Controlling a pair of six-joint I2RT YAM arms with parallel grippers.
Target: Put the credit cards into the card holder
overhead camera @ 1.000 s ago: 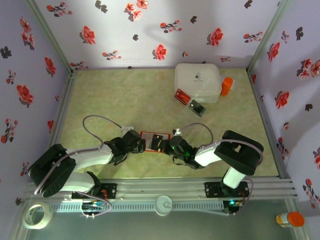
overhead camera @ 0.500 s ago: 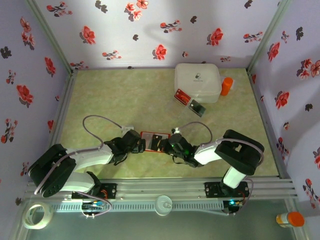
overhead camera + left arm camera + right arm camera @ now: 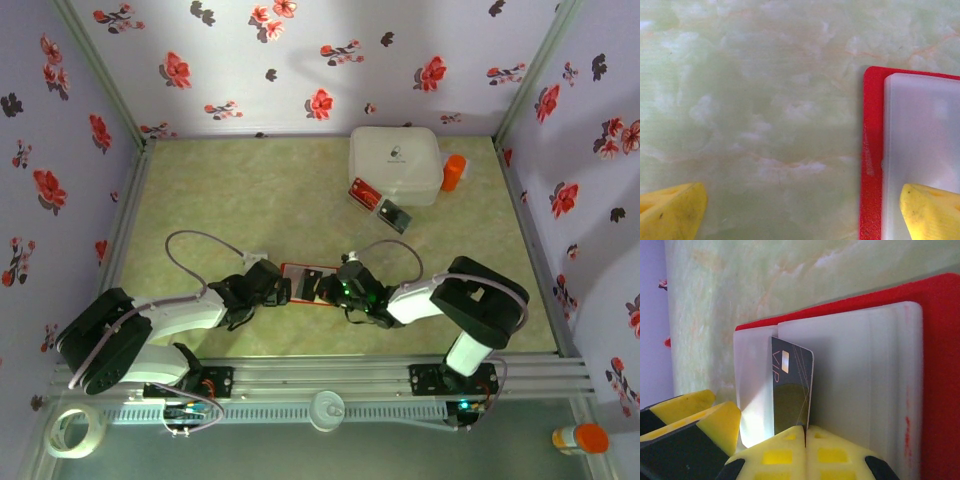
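The card holder (image 3: 300, 272) lies open on the table between both grippers, red with pale pockets (image 3: 860, 380). My right gripper (image 3: 805, 432) is shut on a dark credit card (image 3: 792, 385) marked VIP. The card stands on edge over the pale pockets, its far end at a slot between two pocket layers. My left gripper (image 3: 800, 220) is open at the holder's left edge (image 3: 872, 150). One yellow fingertip (image 3: 932, 210) rests over the pale pocket, the other (image 3: 670, 215) over bare table. A red card (image 3: 363, 193) and a dark card (image 3: 393, 215) lie on the table farther back.
A white box (image 3: 396, 165) with an orange container (image 3: 454, 172) beside it stands at the back right. Flowered walls close the table on three sides. A tape roll (image 3: 75, 432) and an orange-capped bottle (image 3: 580, 438) lie beyond the near rail.
My right gripper has shifted a little left over the card holder, carrying the dark card. The left gripper has stayed put and open.
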